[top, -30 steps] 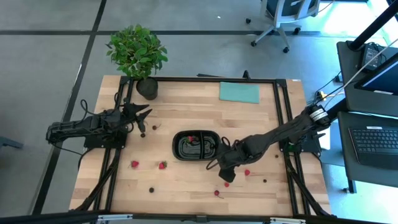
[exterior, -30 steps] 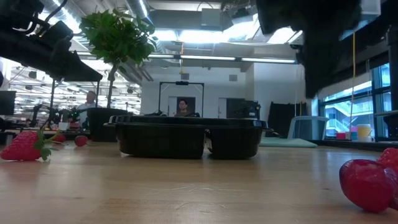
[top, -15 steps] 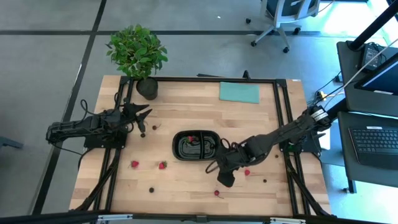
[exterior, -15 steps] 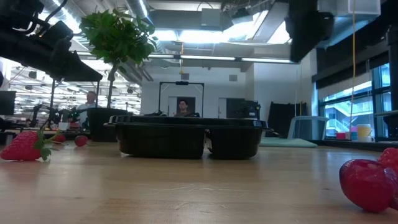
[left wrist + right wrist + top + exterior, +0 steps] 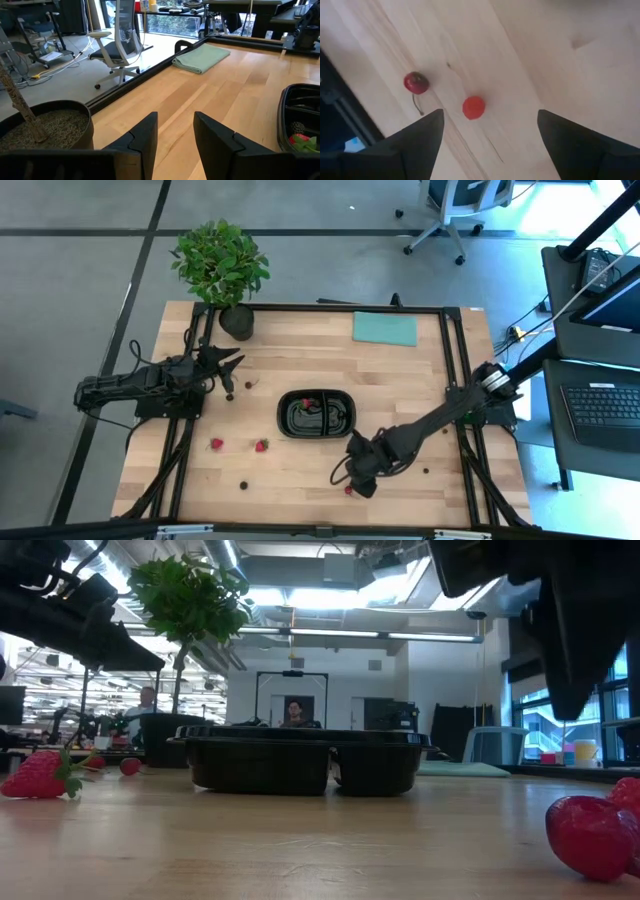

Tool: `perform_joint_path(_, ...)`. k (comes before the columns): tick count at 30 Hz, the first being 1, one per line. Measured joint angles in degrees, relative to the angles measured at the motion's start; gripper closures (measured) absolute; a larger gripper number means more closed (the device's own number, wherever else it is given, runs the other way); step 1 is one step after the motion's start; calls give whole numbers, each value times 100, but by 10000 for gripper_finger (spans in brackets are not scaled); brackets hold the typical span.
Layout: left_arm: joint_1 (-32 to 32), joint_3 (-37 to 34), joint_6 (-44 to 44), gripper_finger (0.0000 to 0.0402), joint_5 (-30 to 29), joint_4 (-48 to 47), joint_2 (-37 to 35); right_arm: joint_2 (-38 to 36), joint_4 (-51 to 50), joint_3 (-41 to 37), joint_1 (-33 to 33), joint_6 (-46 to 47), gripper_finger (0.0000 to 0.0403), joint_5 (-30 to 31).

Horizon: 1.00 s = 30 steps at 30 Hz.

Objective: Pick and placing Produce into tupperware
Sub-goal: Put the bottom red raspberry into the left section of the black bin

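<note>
I am hovering the right hand [image 5: 485, 135], fingers spread wide, over a small red fruit [image 5: 473, 107] near the worktop's [image 5: 300, 340] front edge, lining up a pick for the black tray [image 5: 283, 412].

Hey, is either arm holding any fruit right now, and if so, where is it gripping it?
No, nothing is held. The right tool is open above a small red fruit and a cherry on the table. The left tool is empty too.

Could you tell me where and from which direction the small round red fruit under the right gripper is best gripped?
Probably across its round middle, coming straight down. The red fruit lies free on the bare table, apart from the stemmed cherry, and the open right gripper is still hovering above it. Its rounded shape offers no flat faces, so close gently so it does not roll away.
</note>
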Motion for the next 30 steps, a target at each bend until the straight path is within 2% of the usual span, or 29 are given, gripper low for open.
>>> perform_joint_path(5, 0, 0, 0, 282, 1, -2, 0, 166, 53, 0, 107, 276, 82, 4)
perform_joint_path(30, 0, 0, -28, 282, 1, -185, 0, 844, 409, -4, 276, 319, 82, 0)
